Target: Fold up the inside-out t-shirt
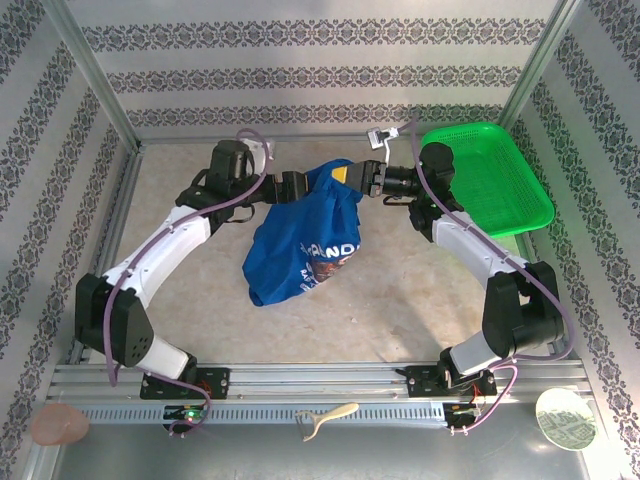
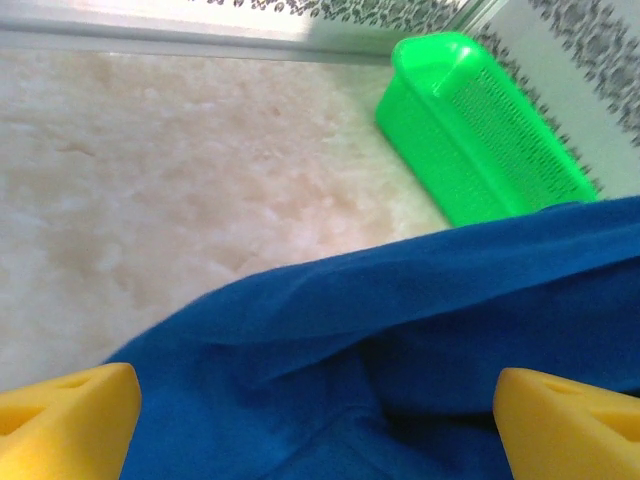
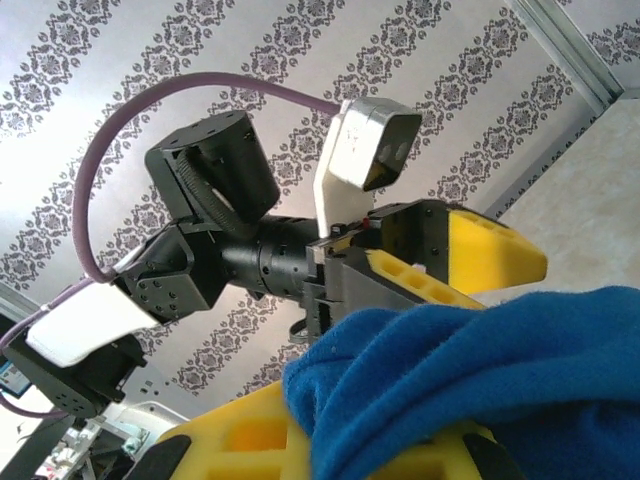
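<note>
T-shirt [image 1: 305, 250] hangs bunched over the middle of the desk [image 1: 420, 310], between the two arms, with graphic and lettering showing on its lower part. Right gripper [image 1: 355, 177]: jaws clamped on the cloth's top edge. Left gripper [image 2: 320, 425]: jaws spread wide, blue cloth loose between them. Green basket [image 1: 490, 180] sits at far right corner, apart from it.

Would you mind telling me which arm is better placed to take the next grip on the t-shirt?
Left, I'd judge. The left gripper is open with the t-shirt between its fingers, free to pinch. The right gripper is shut on the cloth, holding it up.
</note>
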Action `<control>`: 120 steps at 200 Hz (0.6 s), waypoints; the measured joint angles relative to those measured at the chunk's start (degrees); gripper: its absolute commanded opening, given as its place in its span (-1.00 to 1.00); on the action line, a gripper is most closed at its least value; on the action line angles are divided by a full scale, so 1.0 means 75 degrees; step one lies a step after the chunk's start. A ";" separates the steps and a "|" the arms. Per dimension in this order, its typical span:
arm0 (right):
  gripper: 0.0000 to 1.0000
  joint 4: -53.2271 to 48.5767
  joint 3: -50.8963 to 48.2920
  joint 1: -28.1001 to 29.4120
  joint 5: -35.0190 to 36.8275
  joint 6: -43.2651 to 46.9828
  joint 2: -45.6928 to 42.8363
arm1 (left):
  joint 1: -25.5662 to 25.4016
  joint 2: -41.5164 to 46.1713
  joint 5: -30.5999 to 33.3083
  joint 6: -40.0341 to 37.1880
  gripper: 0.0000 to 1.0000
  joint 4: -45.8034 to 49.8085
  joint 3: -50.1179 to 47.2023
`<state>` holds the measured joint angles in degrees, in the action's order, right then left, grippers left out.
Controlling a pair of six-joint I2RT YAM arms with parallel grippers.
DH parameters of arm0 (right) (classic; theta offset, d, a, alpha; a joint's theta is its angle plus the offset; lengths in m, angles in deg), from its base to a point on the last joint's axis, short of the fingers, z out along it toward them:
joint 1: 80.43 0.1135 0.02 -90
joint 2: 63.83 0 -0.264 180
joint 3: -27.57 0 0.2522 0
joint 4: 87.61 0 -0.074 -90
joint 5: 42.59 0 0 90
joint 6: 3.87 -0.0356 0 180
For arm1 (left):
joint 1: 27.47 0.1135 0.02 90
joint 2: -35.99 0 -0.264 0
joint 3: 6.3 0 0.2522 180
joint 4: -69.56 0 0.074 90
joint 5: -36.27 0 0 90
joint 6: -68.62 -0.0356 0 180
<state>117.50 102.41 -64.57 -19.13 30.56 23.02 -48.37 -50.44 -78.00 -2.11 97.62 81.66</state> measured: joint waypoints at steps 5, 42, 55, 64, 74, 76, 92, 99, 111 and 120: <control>-1.00 -0.0044 0.0000 0.0000 -0.0026 0.0006 0.0000 | 0.0000 -0.0076 -0.0003 -0.0219 0.84 0.0032 0.0055; -1.00 -0.0332 0.0070 0.0000 -0.0140 0.0085 0.0000 | 0.0000 -0.0772 -0.0312 -0.1445 0.88 0.0172 0.0731; -1.00 -0.0463 0.0172 0.0000 -0.0181 0.0114 0.0000 | 0.0000 -0.1026 -0.0530 -0.1772 0.89 0.0248 0.1005; -1.00 -0.0542 0.0268 0.0000 -0.0219 0.0140 0.0000 | 0.0000 -0.1207 -0.0758 -0.1999 0.90 0.0297 0.1180; -1.00 -0.0615 0.0399 0.0000 -0.0259 0.0178 0.0000 | 0.0000 -0.1378 -0.1020 -0.2189 0.91 0.0344 0.1332; -1.00 -0.0629 0.0423 0.0000 -0.0259 0.0192 0.0000 | 0.0000 -0.1416 -0.1102 -0.2232 0.91 0.0356 0.1367; -1.00 -0.0772 0.0632 -0.0003 -0.0294 0.0256 0.0000 | 0.0000 -0.1734 -0.1687 -0.2471 0.92 0.0603 0.1702; -1.00 -0.0839 0.0714 -0.0003 -0.0315 0.0280 0.0003 | 0.0000 -0.1906 -0.1988 -0.2544 0.92 0.0737 0.1909; -1.00 -0.0947 0.0851 -0.0003 -0.0347 0.0329 0.0017 | -0.0003 -0.2241 -0.2553 -0.2582 0.79 0.0959 0.2326; -1.00 -0.0994 0.0944 -0.0012 -0.0350 0.0385 0.0050 | -0.0006 -0.2495 -0.2978 -0.2623 0.51 0.1139 0.2649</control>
<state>110.05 109.49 -64.66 -21.76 33.44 23.39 -48.42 -69.15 -100.34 -21.78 106.17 101.52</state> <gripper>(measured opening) 0.079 0.889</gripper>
